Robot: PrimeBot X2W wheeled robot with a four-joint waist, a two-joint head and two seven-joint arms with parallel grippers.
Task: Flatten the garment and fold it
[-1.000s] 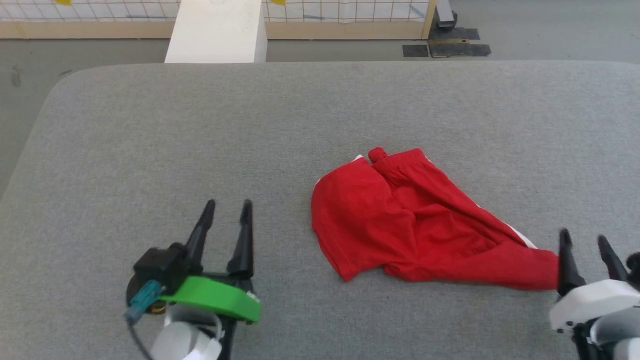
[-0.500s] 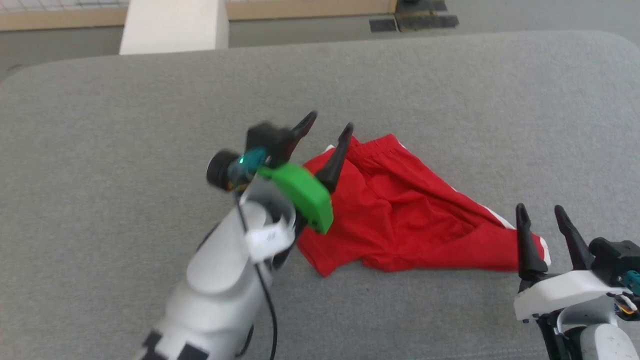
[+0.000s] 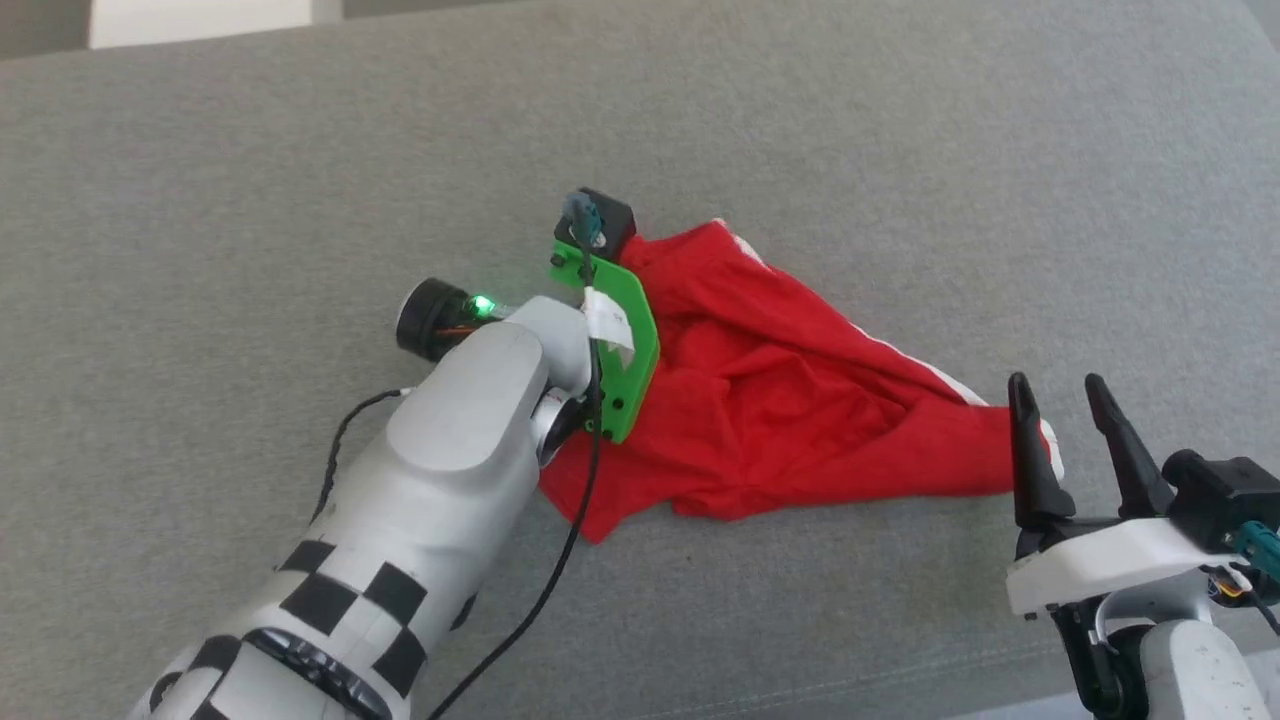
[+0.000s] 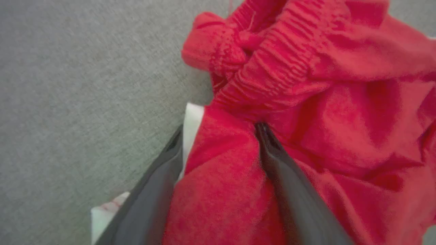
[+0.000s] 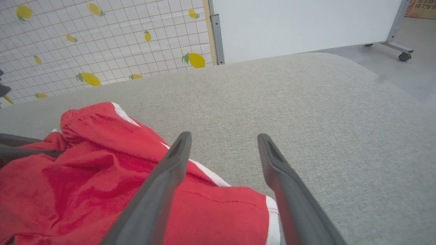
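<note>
On the grey surface, the garment lies rumpled, with both sets of fingers wide.
Head view: my left arm reaches over the garment's left edge, and the right gripper sits at its right leg end, fingers apart and empty. Left wrist view: the left gripper straddles a ridge of red cloth just below the gathered waistband, fingers spread, nothing pinched. Right wrist view: I see the garment's white-edged hem between the parted fingers.
</note>
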